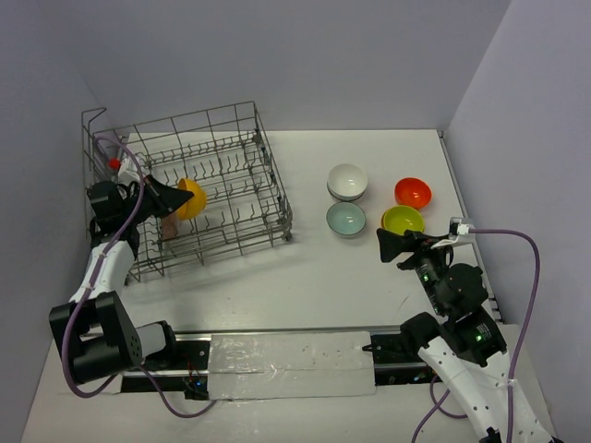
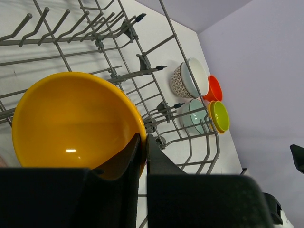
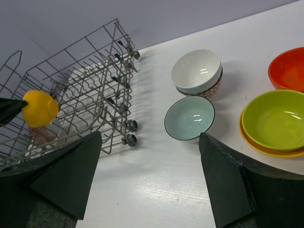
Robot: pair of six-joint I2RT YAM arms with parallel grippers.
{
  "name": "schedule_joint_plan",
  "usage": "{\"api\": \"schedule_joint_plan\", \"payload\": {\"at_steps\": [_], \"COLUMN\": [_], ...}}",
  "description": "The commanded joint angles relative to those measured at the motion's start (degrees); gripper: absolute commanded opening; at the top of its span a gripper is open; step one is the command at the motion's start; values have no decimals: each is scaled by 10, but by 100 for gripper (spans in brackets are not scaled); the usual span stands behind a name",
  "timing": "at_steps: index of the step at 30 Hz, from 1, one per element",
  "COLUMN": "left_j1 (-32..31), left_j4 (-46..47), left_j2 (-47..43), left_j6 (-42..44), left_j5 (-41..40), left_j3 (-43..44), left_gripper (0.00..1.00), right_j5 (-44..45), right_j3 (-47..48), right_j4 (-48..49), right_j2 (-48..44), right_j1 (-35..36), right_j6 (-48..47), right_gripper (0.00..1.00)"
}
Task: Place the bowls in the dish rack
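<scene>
L gripper [image 2: 143, 140] clamped on orange bowl [image 2: 71, 123] rim; R gripper [image 3: 149, 137] spread wide.

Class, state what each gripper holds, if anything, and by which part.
Left gripper: the yellow-orange bowl, pinched at its rim. Right gripper: open, holding nothing.

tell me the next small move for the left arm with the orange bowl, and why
Probably lower the orange bowl slightly until it rests on the dish rack wires. The left gripper is shut on the bowl's rim, holding it tilted on edge inside the rack. It appears to hang just above the wires, so it looks not yet seated for release.
</scene>
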Motion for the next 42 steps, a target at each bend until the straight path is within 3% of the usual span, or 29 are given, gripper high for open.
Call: {"api": "schedule_joint_plan", "payload": {"at_steps": [1, 9, 22, 42], "left_j1": [8, 21, 22, 22], "left_j4": [64, 110, 27, -7], "left_j2": [3, 21, 37, 34], "left_j6": [-34, -68, -11, -1], "left_j5": [42, 54, 8, -9], "left_j3": [-20, -38, -15, 4], "left_gripper": [0, 0, 0, 0], "right_j5": [-3, -2, -3, -22], "right_j3": [-4, -4, -5, -12], "right_j4": [29, 29, 26, 33], "right_j2": [-9, -19, -40, -56], "right_j1": [4, 3, 4, 4], "right_j6": [-5, -4, -2, -3], "right_gripper": [90, 90, 90, 90]}}
